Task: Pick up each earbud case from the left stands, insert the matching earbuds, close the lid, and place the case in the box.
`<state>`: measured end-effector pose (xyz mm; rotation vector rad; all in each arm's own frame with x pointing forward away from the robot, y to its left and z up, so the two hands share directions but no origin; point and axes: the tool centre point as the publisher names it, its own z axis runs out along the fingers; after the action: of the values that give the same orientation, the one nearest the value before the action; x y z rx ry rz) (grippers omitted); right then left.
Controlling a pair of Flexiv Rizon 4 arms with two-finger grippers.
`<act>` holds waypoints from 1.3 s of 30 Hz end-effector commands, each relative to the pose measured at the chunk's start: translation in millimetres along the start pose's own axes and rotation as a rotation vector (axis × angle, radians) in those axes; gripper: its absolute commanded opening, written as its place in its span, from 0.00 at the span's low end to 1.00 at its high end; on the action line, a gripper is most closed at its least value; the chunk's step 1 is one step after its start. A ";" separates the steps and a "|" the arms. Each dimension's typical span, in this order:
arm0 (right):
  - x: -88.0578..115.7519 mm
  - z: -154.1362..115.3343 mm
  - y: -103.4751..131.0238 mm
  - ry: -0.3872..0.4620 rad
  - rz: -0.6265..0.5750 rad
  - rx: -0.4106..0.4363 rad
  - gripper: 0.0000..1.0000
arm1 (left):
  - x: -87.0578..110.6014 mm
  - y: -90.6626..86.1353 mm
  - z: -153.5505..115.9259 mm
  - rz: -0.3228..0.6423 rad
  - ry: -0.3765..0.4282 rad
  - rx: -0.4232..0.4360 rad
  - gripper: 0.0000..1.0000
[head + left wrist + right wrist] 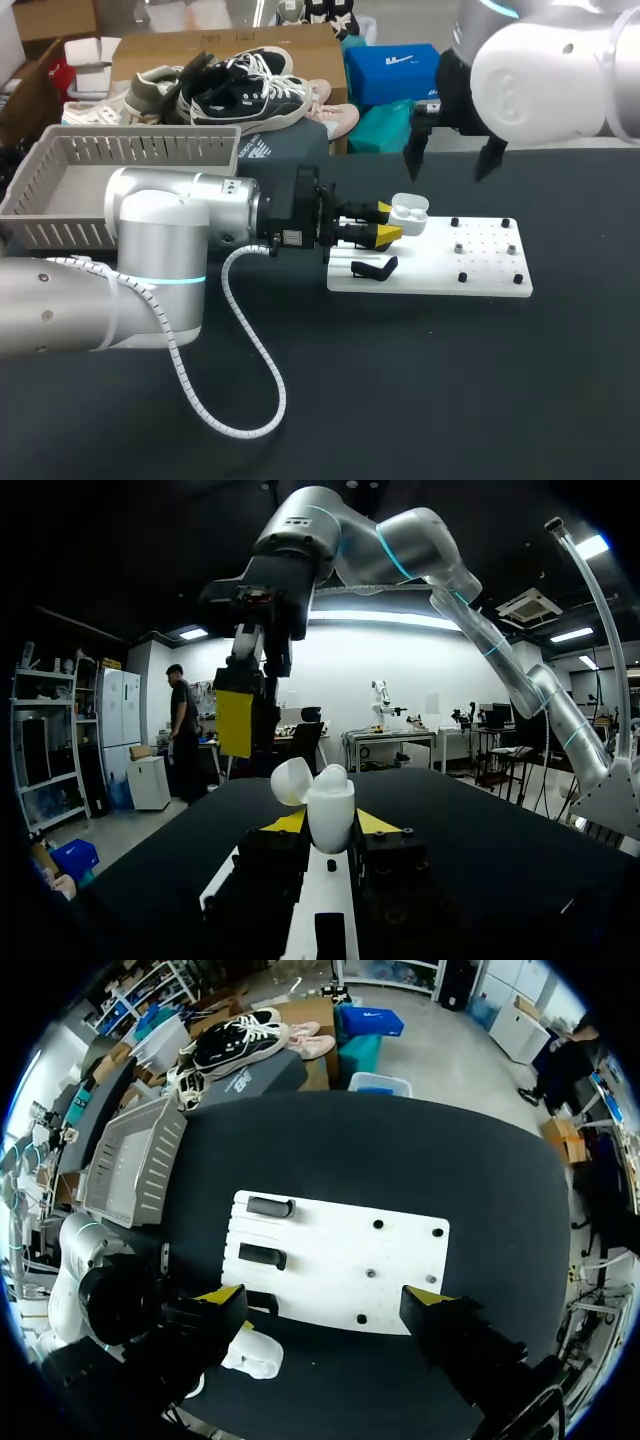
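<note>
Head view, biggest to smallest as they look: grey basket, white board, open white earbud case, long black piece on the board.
1. grey basket
2. white board
3. white earbud case
4. long black piece

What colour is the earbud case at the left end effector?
The earbud case is white; the left wrist view shows it best.

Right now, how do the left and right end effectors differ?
The left end effector is shut on the open white earbud case; the right end effector is open and empty. The left lies level at the edge of the white board; the right hangs above it, pointing down. Both have yellow tips.
</note>
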<state>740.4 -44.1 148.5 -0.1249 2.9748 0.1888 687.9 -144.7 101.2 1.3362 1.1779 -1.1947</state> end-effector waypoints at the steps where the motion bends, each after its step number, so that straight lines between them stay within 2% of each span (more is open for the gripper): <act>1: -7.2 11.2 -2.1 0.030 0.000 -0.002 1.00 | 0.0 -0.7 0.5 0.001 0.000 -0.004 0.00; 8: 1.8 18.5 -4.8 0.062 -0.009 -0.012 1.00 | 0.0 -0.7 0.5 0.001 0.000 -0.004 0.00; 17: 25.4 8.4 0.2 0.073 -0.045 -0.028 1.00 | 0.0 -0.7 0.5 0.001 0.000 -0.004 0.00; 29: 39.0 3.2 3.8 0.075 -0.068 -0.038 1.00 | 0.0 -0.7 0.5 0.001 0.000 -0.004 0.00; 33: 36.3 -2.2 0.4 0.023 -0.042 -0.040 1.00 | 0.0 -0.7 0.5 0.001 0.000 -0.004 0.00; 39: 31.0 -13.9 -15.4 -0.117 0.011 -0.059 1.00 | -1.3 -1.7 -5.1 -0.014 -0.002 -0.018 0.00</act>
<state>725.4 -50.6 154.7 -0.1201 2.9576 0.2492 689.3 -143.8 101.5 1.3259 1.1866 -1.2001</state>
